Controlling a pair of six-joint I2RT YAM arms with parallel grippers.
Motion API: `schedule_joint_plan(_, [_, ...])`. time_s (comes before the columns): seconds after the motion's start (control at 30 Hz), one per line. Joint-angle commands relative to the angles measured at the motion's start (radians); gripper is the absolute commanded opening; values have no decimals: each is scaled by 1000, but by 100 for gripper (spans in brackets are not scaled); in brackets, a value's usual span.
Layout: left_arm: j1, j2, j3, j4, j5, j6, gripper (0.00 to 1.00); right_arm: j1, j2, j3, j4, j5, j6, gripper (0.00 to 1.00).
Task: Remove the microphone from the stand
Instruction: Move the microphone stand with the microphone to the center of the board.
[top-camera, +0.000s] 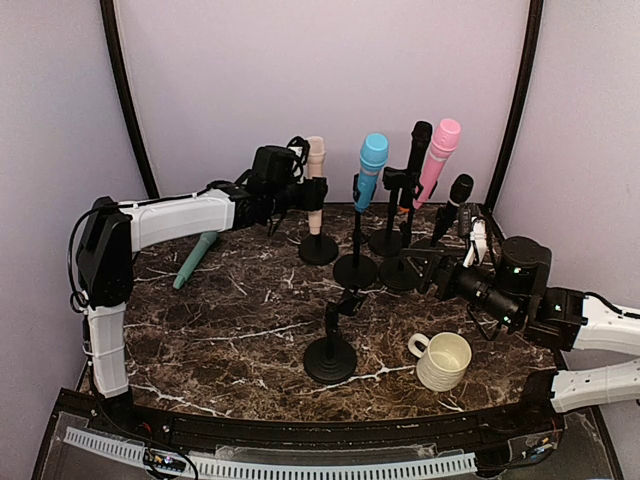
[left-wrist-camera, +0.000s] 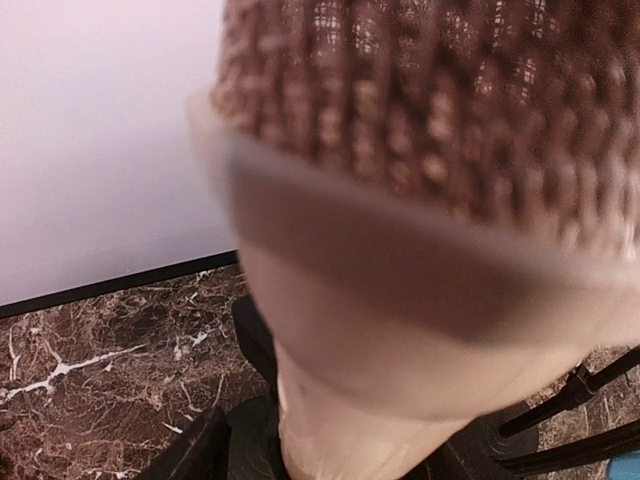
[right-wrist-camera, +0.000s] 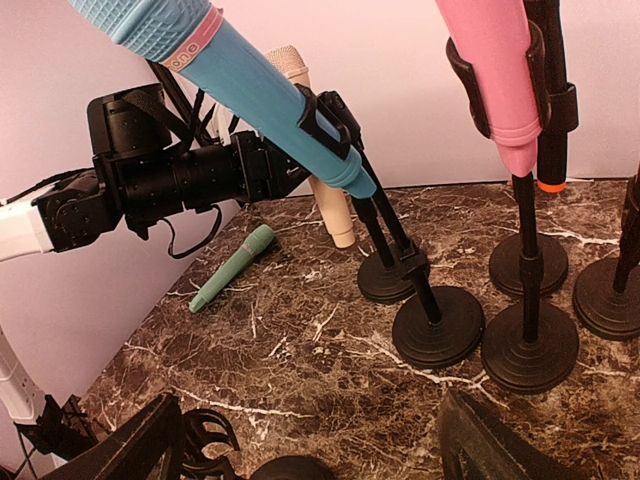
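Nearest the arms, an empty stand (top-camera: 331, 350) and a cup (top-camera: 443, 360) stood on the marble counter (top-camera: 230, 330). Just beyond the cup hovered the right gripper (top-camera: 432, 270), jaws spread wide with nothing between them. Further left, a green microphone (top-camera: 196, 258) lay flat on the counter, out of any stand. Behind these rose the filled stands, holding a blue microphone (top-camera: 372, 165), a pink one (top-camera: 437, 155) and two black ones. At the far left of that row was the cream microphone (top-camera: 316, 175), clipped in its stand (top-camera: 318, 248). The left gripper (top-camera: 300, 192) reached in from the left at clip height, right up against the cream body. Its jaws had not yet closed on the body (the left wrist camera saw only a blurred mesh head filling its view). The step in hand appeared to be the grasp on the cream microphone. That microphone stood close to upright, its long axis near vertical, mesh head up and tail down toward the round base. Judging from this, the next move called for a firm pinch on the body. A pull along that axis would then free it from the clip, gently enough that the light stand did not tip or get dragged along.
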Motion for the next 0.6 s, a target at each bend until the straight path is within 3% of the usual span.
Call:
schedule_joint_plan(0.0, [-2,-2,21,-9,11,4,64,7,2,-12,48,20,10,88])
schedule_joint_plan(0.3, [-3,-13,15,-3,38,35,37,7,-7,-14,41,29,13,88])
schedule_joint_plan(0.57, [-2,-133,-60,10,52,119,31,7,-11,12,18,29,1,88])
